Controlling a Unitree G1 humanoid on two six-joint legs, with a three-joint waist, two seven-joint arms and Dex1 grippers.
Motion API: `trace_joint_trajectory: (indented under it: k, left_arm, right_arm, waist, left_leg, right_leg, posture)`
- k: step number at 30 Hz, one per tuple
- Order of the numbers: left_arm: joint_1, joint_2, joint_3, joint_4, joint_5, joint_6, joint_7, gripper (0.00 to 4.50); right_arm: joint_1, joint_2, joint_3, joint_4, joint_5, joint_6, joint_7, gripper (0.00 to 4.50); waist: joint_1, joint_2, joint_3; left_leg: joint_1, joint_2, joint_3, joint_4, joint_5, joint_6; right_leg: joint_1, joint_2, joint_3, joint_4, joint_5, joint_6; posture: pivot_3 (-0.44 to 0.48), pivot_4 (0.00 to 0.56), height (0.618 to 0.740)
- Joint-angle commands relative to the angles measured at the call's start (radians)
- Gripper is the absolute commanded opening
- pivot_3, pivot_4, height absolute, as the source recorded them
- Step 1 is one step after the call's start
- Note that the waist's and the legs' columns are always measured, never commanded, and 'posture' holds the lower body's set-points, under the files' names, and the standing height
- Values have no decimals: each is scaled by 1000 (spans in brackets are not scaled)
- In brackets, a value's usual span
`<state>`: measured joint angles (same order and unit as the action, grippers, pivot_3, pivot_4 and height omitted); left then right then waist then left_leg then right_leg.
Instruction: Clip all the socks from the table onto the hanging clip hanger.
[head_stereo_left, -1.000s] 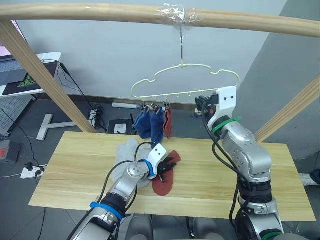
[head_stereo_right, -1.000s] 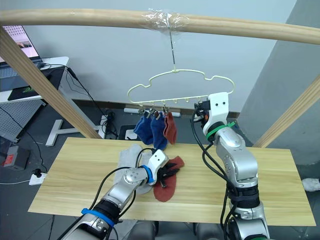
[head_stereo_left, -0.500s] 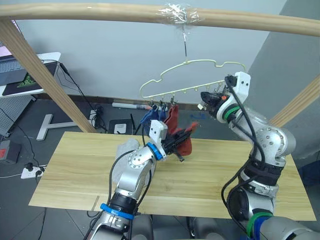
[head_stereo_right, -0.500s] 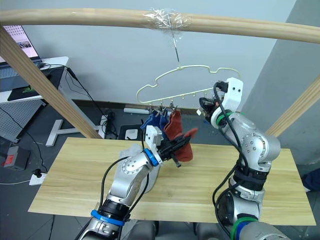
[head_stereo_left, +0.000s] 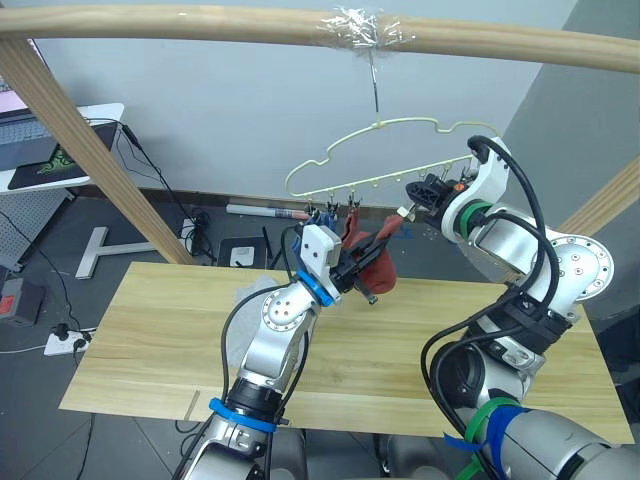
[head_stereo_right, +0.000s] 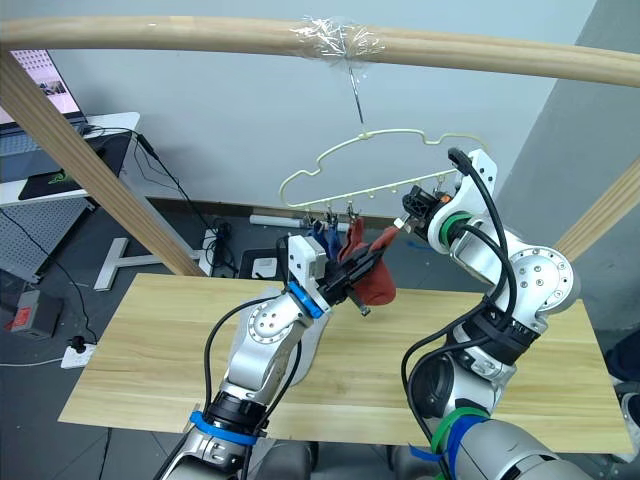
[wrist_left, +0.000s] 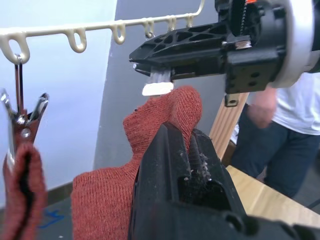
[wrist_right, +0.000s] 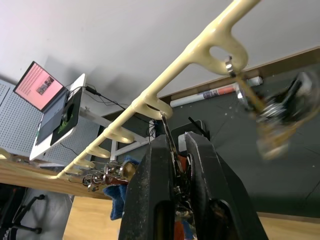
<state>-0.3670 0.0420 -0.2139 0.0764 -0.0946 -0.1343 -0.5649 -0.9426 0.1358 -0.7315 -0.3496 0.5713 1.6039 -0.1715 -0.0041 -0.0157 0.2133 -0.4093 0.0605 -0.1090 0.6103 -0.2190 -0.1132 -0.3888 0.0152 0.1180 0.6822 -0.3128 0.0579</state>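
Observation:
My left gripper (head_stereo_left: 372, 252) is shut on a rust red sock (head_stereo_left: 380, 275) and holds it up just under the bar of the pale-yellow clip hanger (head_stereo_left: 385, 150). My right gripper (head_stereo_left: 404, 208) is at the bar, shut on a small metal clip (wrist_right: 171, 145) right above the sock's top edge (wrist_left: 167, 112). Another red sock (wrist_left: 17, 190) hangs from a neighbouring clip, with blue socks (wrist_right: 122, 200) beside it. Light grey socks (head_stereo_left: 243, 297) lie on the table (head_stereo_left: 150, 330), partly hidden behind my left arm.
The hanger's hook hangs from a taped wooden rail (head_stereo_left: 200, 25), and a slanted wooden post (head_stereo_left: 80, 140) stands on the left. A white desk with a laptop (head_stereo_left: 40, 150) is at the far left. A person (wrist_left: 280, 115) stands beyond the table.
My left gripper lifted the red sock from the table up to the hanger. My right gripper stayed at the bar on a clip. The hanger swung to the right.

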Motion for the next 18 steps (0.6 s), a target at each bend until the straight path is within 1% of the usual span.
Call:
trace_joint_trajectory:
  k: [1,9,14,18]
  left_arm:
    - [-21,1,-22,-5,12,-47,-7,21]
    - [-46,10,-35,38,31,-102,-17,21]
    - [-67,17,-41,65,68,-149,-3,21]
    - [-90,4,-32,89,86,-177,31,21]
  right_arm:
    - [-42,67,-45,-38,-5,10,-22,89]
    - [-66,94,-64,-36,6,11,-47,89]
    - [-66,109,-63,-38,21,11,-64,89]
    - [-58,117,-56,-40,43,11,-79,89]
  waist:
    - [0,0,0]
    - [0,0,0]
    - [0,0,0]
    - [0,0,0]
  left_leg:
    - [0,0,0,0,0,0]
    - [0,0,0,0,0,0]
    - [0,0,0,0,0,0]
    - [0,0,0,0,0,0]
  right_leg:
    - [0,0,0,0,0,0]
    - [0,0,0,0,0,0]
    - [0,0,0,0,0,0]
    - [0,0,0,0,0,0]
  posture:
    - [44,191,740]
    - [44,191,740]
    - [40,194,740]
    - [41,196,740]
